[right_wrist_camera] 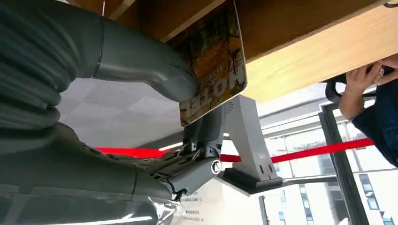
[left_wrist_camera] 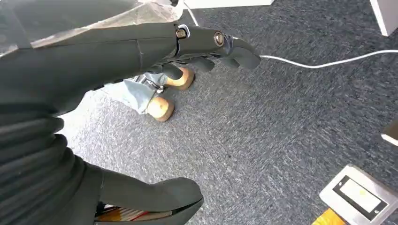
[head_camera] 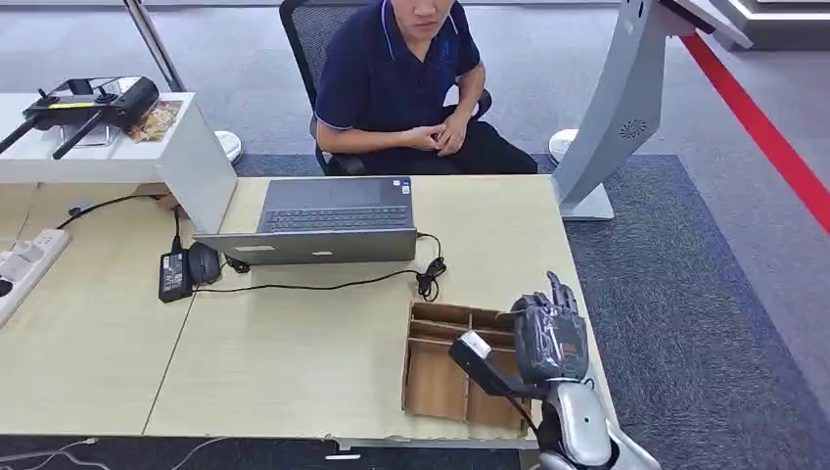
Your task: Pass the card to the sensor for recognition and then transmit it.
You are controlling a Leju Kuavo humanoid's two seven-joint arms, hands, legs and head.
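Head view looks down over the desk [head_camera: 294, 343]; wrist views sit close behind each hand, both turned

brown cardboard tray [head_camera: 438, 384], card [right_wrist_camera: 213, 61] printed in yellow-brown foliage, grey hand [right_wrist_camera: 155, 70], navy shirt [head_camera: 391, 69]

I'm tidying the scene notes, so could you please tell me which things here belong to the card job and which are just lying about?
Job:
card, held by right hand
cardboard tray
white stand, probably the sensor
person

Lying about:
laptop
charger
power strip
controller
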